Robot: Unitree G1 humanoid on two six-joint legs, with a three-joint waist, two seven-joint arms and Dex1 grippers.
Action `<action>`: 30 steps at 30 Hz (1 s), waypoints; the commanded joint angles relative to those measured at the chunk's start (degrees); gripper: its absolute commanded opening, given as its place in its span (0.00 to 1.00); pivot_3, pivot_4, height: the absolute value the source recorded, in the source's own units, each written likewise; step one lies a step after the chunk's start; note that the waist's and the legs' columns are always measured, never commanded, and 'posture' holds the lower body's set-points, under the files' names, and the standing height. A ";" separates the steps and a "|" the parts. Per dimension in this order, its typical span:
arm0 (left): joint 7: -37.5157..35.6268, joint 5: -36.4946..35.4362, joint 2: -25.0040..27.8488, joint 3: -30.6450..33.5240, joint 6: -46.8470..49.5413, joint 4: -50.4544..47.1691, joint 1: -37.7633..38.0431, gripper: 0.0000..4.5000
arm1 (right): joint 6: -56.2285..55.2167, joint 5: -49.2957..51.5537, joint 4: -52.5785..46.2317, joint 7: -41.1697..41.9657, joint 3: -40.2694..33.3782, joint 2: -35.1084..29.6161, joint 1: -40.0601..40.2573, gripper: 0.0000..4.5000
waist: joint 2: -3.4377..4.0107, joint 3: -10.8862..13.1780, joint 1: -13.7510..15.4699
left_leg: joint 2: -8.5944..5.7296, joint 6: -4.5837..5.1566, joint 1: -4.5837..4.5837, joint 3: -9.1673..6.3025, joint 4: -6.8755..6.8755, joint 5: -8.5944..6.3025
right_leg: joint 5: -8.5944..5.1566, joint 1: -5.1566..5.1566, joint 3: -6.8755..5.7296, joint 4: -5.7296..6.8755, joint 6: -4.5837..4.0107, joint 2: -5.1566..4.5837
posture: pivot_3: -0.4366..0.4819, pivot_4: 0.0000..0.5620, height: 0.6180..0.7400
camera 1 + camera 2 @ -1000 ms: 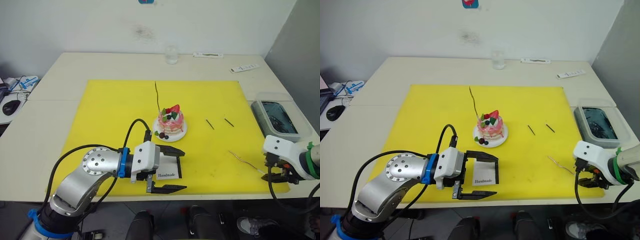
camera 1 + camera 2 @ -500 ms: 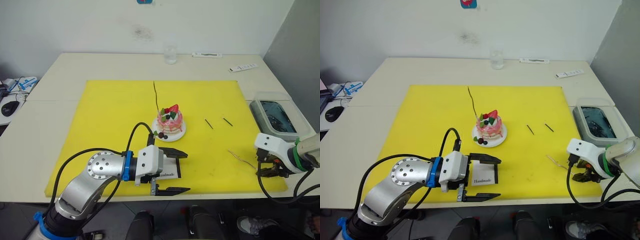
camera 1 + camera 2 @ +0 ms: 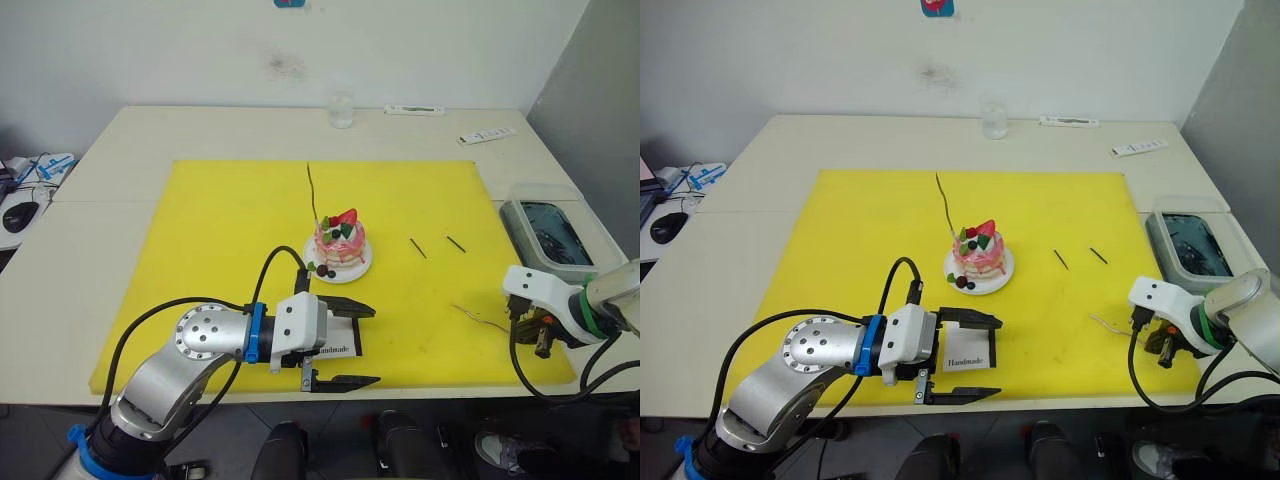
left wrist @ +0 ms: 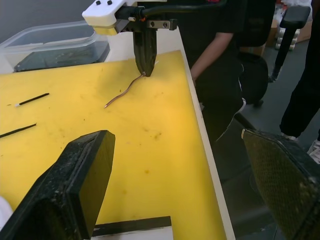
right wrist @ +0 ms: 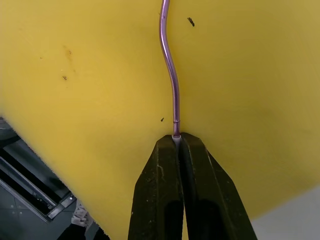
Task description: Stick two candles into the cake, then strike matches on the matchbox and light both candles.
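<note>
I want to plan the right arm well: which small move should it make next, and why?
Probably lift the second candle off the yellow mat and carry it toward the cake. The right hand is shut on the candle's end, and one candle already stands in the cake.

Tally of items on and around the yellow mat

Two candles: one candle point(image 3: 312, 190) standing in the single cake point(image 3: 340, 244) at frame centre, a second candle point(image 3: 482, 321) lying at lower right. Two matches point(image 3: 419, 248) point(image 3: 456, 243) right of centre. One matchbox point(image 3: 337, 350) at lower centre, one yellow mat point(image 3: 220, 230), one glass point(image 3: 342, 109) at top centre, one lidded container point(image 3: 552, 232) at right, two grippers point(image 3: 355, 345) point(image 3: 541, 340).
</note>
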 commanded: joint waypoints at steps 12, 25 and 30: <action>9.97 -5.79 -2.64 15.75 0.20 -0.77 7.24 1.00 | 6.43 15.47 -9.05 -15.87 -29.62 32.38 -10.87 0.01 | 0.02 0.02 0.01 | 0.04 0.00 -0.04 -0.12 -0.01 0.00 | 0.20 -0.01 -0.04 0.07 0.33 0.09 | 0.48 0.27 1.00; 16.52 -8.67 -4.50 21.85 3.43 3.21 3.18 1.00 | -38.58 3.20 0.87 -32.80 -18.98 67.39 -1.07 0.01 | 0.04 0.02 0.05 | 0.01 -0.01 -0.07 -0.18 -0.07 0.01 | 0.21 -0.03 -0.11 0.04 0.31 0.04 | 0.48 0.27 1.00; 16.15 -9.01 -4.61 20.81 3.96 4.00 0.80 1.00 | -52.59 -0.93 10.18 -32.68 -15.80 70.91 0.73 0.01 | 0.06 0.03 -0.15 | 0.01 -0.01 -0.02 -0.17 -0.09 0.01 | 0.23 -0.04 -0.09 0.10 0.28 0.05 | 0.48 0.27 1.00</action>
